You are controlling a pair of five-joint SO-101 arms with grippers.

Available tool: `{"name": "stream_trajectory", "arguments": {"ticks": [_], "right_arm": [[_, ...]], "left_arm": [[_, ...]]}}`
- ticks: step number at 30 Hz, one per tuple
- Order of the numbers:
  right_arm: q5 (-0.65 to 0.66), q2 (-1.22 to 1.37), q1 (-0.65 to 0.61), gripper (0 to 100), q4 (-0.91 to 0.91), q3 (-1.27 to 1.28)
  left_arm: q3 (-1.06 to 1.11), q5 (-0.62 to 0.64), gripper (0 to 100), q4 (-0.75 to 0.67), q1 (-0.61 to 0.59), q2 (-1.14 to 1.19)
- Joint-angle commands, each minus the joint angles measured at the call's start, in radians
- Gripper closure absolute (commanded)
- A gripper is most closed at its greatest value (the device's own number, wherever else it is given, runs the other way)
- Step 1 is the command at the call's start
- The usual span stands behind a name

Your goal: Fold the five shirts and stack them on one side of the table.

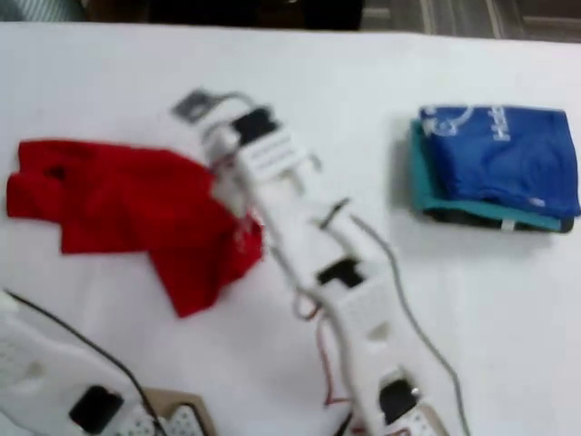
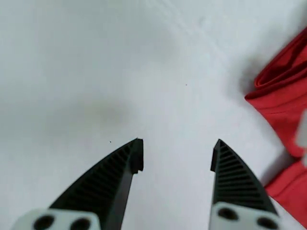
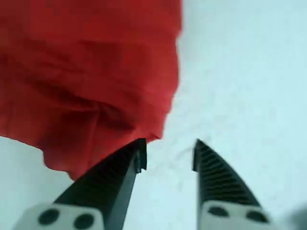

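A crumpled red shirt (image 1: 118, 200) lies on the left half of the white table (image 1: 363, 73). My right gripper (image 3: 169, 153) hangs open just above the table at the shirt's right edge, one finger (image 3: 120, 167) over the red cloth (image 3: 86, 72) and nothing held between the two. In the high view that arm (image 1: 309, 236) stretches from the front edge to the shirt. My left gripper (image 2: 177, 153) is open over bare table, with the red shirt (image 2: 283, 100) off to one side. The left arm (image 1: 36, 372) sits at the front left corner.
A stack of folded shirts (image 1: 495, 163), blue on top of teal and a dark one, rests at the table's right side. Cables (image 1: 418, 318) trail along the right arm. A tan base plate (image 1: 182, 413) shows at the front edge.
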Motion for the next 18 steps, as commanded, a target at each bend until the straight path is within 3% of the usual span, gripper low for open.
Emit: {"name": "stream_trajectory", "arguments": {"ticks": [1, 9, 11, 14, 18], "right_arm": [[0.005, 0.030, -0.067, 63.6, -0.027, -0.041], [0.012, 0.191, -0.097, 70.4, -0.133, -0.041], [0.012, 0.217, -0.079, 77.9, -0.133, -0.043], [0.003, 0.214, -0.025, 97.6, -0.127, -0.083], [-0.068, 0.159, 0.093, 98.4, -0.068, -0.209]], "left_arm": [[-0.038, 0.006, 75, 0.020, 0.011, -0.009], [-0.036, 0.005, 75, 0.040, 0.011, -0.011], [-0.036, 0.005, 75, 0.040, 0.011, -0.011], [-0.036, 0.005, 75, 0.038, 0.012, -0.011], [-0.036, 0.005, 75, 0.035, 0.017, -0.009]]}}
